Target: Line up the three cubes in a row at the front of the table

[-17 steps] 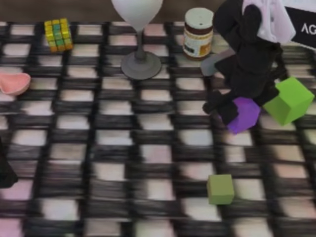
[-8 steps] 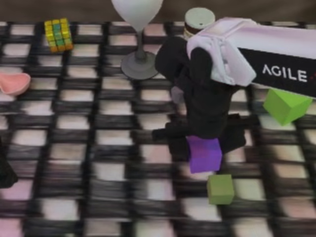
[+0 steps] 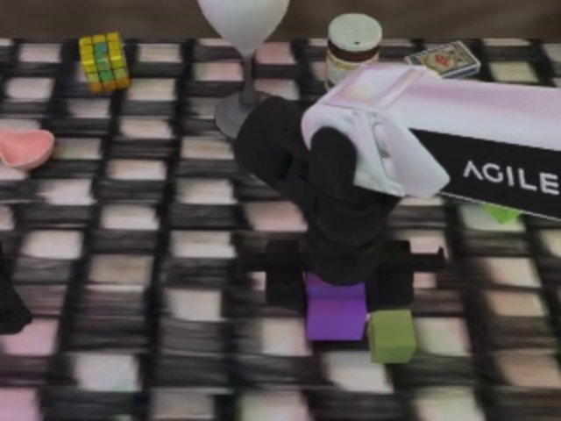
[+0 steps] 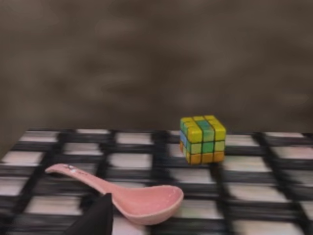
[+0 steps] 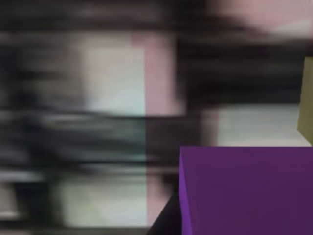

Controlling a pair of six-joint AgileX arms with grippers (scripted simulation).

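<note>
Right gripper low over the front of the surface, jaws clamped on the purple cube, set just beside the olive-green cube to extend the row; lime-green cube farther back.

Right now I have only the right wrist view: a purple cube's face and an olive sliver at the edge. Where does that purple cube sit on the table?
Observer: In the top view, the medium purple cube is near the front of the black and pale checked table. It is under the right gripper, just left of the small olive-green cube.
Operator: And the third cube?
Observer: The large lime-green cube lies farther back at the right, and only a sliver shows past the right arm.
Operator: And the left arm?
Observer: It is parked at the table's left edge, with the left gripper near a pink spoon.
</note>
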